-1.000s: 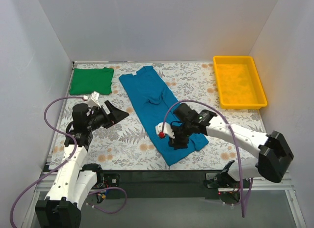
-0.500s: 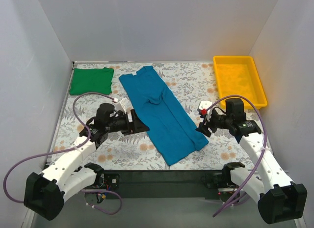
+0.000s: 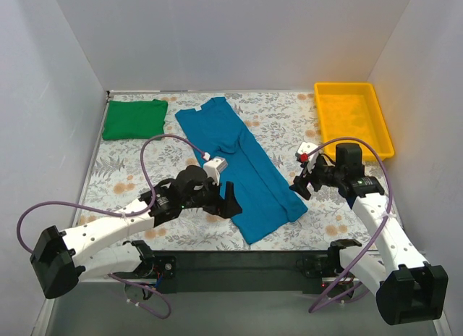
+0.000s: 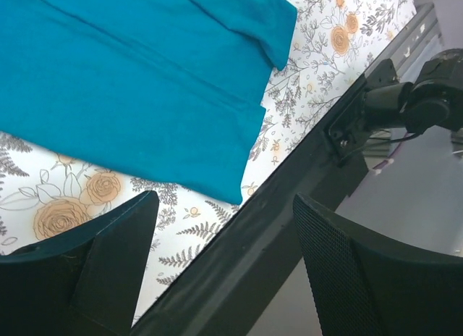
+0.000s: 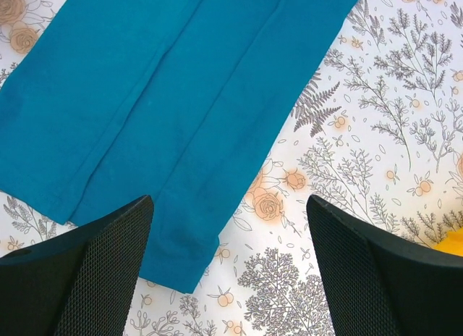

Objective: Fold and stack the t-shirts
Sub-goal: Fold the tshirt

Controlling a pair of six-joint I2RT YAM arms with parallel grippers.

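Observation:
The teal-blue t-shirt [image 3: 239, 166] lies folded into a long strip, running diagonally from the back middle of the table to the near edge. The green t-shirt [image 3: 134, 119] sits folded at the back left corner. My left gripper [image 3: 229, 199] hovers at the left side of the teal strip's near end, open and empty. In the left wrist view the teal shirt [image 4: 145, 75] fills the top, above the left gripper [image 4: 224, 278]. My right gripper [image 3: 299, 187] is open and empty beside the strip's right edge. The right wrist view shows the teal shirt [image 5: 173, 97] ahead of the right gripper [image 5: 231, 278].
A yellow plastic tray [image 3: 354, 156] stands at the back right. The table carries a floral cloth [image 5: 376, 111]. The black front rail [image 4: 289, 227] of the table runs along its near edge. White walls close in the left, right and back sides.
My left arm has swung right and back to the teal shirt's near end. My right gripper has left the shirt's near end, drawn back to its right side and opened wider.

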